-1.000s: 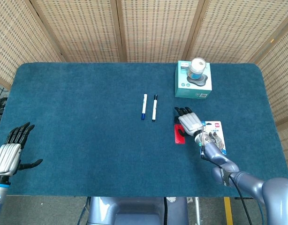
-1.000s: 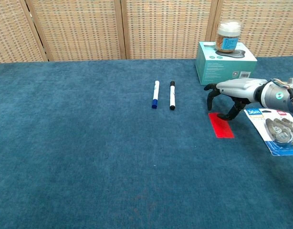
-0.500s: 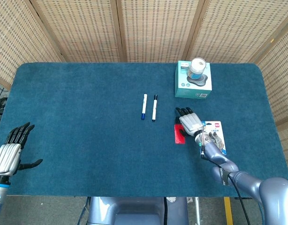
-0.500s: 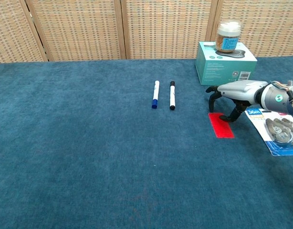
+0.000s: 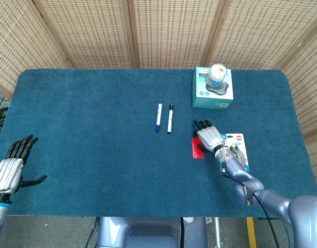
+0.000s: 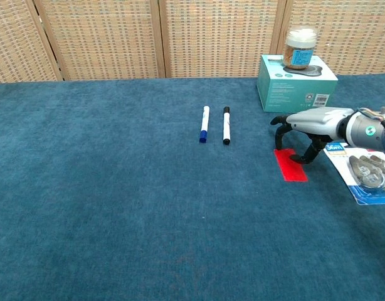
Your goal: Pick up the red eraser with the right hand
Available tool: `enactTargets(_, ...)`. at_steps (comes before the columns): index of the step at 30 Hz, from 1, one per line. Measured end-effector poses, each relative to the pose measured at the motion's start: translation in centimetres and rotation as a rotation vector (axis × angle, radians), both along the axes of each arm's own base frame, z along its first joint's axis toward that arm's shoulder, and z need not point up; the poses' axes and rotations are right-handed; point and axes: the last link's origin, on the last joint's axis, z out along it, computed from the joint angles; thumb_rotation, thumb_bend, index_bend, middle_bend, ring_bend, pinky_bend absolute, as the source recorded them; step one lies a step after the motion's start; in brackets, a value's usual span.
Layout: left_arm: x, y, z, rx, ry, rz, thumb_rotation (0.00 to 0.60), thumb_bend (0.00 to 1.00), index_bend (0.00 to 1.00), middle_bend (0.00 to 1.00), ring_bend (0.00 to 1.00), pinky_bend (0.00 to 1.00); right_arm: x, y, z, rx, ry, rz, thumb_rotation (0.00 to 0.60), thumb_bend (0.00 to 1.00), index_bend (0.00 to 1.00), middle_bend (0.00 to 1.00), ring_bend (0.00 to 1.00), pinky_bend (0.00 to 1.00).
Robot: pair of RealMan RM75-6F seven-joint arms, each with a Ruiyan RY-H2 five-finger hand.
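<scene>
Right hand (image 6: 308,128) has shifted slightly right and lowered over the red eraser (image 6: 290,165) — fingers curled apart, holding nothing, poised to pinch; eraser flat on the table (image 6: 117,207).

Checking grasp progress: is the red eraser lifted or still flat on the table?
Still flat on the table: the red eraser lies on the cloth, right robot hand arched over its far end.

Head view steep overhead – chest view low, level; shared table (image 5: 96,155).

Silver-backed hands, right (image 6: 315,122) and left (image 5: 11,168), with black fingers (image 5: 21,146); glossy grey-blue arm shells; thin cables at the right wrist.
</scene>
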Motion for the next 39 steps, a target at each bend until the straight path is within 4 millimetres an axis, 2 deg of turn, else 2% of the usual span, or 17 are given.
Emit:
enactTargets(4, 0.0, 0.0, 0.0, 0.0, 0.0, 0.0, 0.6, 0.12, 0.0, 0.0, 0.0, 0.0, 0.0, 0.5, 0.3, 0.007, -0.009, 0.003, 0.6, 0.52, 0.53, 0.0, 0.0, 0.0)
enactTargets(13, 0.0, 0.0, 0.0, 0.001, 0.001, -0.001, 0.6, 0.12, 0.0, 0.0, 0.0, 0.0, 0.4, 1.1, 1.7, -0.035, -0.051, 0.044, 0.6, 0.52, 0.53, 0.0, 0.0, 0.0)
enactTargets(18, 0.0, 0.0, 0.0, 0.001, 0.001, -0.002, 0.6, 0.12, 0.0, 0.0, 0.0, 0.0, 0.7, 1.0, 2.1, -0.092, -0.059, 0.087, 0.6, 0.51, 0.44, 0.0, 0.0, 0.0)
enactTargets(39, 0.0, 0.0, 0.0, 0.0, 0.0, 0.0, 0.6, 0.12, 0.0, 0.0, 0.0, 0.0, 0.4, -0.7, 0.7, -0.114, 0.005, 0.064, 0.6, 0.46, 0.43, 0.0, 0.0, 0.0)
